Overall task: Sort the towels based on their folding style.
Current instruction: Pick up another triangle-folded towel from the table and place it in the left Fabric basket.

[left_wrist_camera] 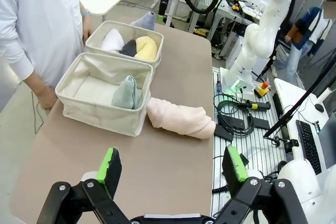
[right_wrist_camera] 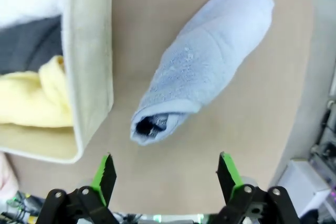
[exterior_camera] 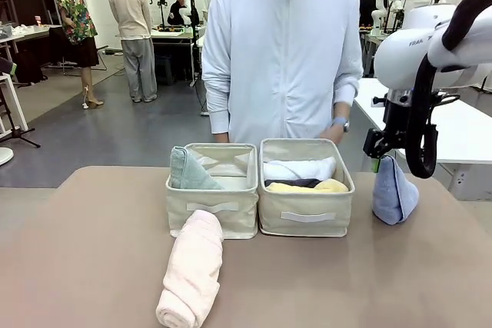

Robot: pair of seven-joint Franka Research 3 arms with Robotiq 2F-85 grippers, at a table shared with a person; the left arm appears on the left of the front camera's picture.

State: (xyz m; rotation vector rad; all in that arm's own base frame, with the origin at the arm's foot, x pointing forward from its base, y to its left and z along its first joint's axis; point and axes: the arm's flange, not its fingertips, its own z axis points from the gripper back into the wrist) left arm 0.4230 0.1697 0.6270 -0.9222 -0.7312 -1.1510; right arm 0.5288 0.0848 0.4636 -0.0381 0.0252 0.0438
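Observation:
A light blue cone-folded towel [exterior_camera: 394, 192] [right_wrist_camera: 205, 61] stands on the table right of the bins. My right gripper [exterior_camera: 377, 160] [right_wrist_camera: 165, 174] hovers open just above it, fingers apart and holding nothing. A pale pink rolled towel [exterior_camera: 192, 270] [left_wrist_camera: 181, 120] lies in front of the left bin [exterior_camera: 211, 209]. That bin holds a grey-teal cone towel [exterior_camera: 188, 170] [left_wrist_camera: 126, 93]. The right bin [exterior_camera: 306, 217] [right_wrist_camera: 92, 61] holds white [exterior_camera: 300, 168], dark grey [left_wrist_camera: 129, 48] and yellow [exterior_camera: 307, 187] [right_wrist_camera: 31, 98] rolls. My left gripper [left_wrist_camera: 172, 169] is open, high at the table's left end.
A person in a pale zip jacket [exterior_camera: 280, 51] stands at the far edge behind the bins, hands low near the rims. The brown table [exterior_camera: 92, 251] has free room at left and front. Cables and equipment [left_wrist_camera: 239, 111] lie off the table's side.

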